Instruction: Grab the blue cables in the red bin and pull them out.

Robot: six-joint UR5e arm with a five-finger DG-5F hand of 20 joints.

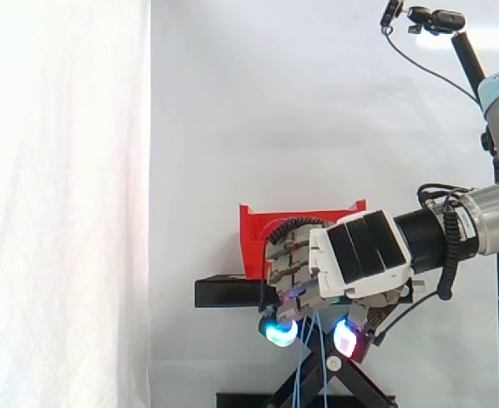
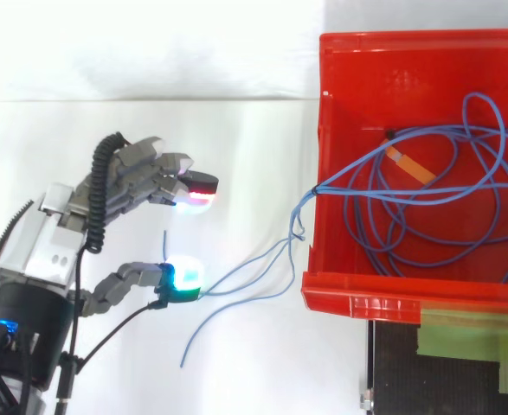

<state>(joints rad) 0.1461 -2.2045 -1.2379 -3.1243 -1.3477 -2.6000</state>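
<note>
The red bin (image 2: 357, 294) stands at the right of the top view, with the blue cables (image 2: 427, 194) coiled loosely inside it. A bundle of strands crosses the bin's left wall and runs slack down-left to my hand (image 2: 59, 246). There the strands pass beneath the curled thumb (image 2: 183, 278), whose pad glows cyan-green. The curled fingers (image 2: 203, 186), one pad glowing red, stand a wide gap away from it. In the side view my hand (image 1: 360, 255) hangs in front of the red bin (image 1: 258, 229), and loose blue cable ends (image 1: 304, 374) dangle below it between the glowing pads.
The bin rests on a black stand (image 1: 223, 293) with crossed legs; green tape (image 2: 470, 341) lies on the stand's top below the bin. White curtain hangs behind and to the left. A small camera on a pole (image 1: 436, 19) sits at the upper right.
</note>
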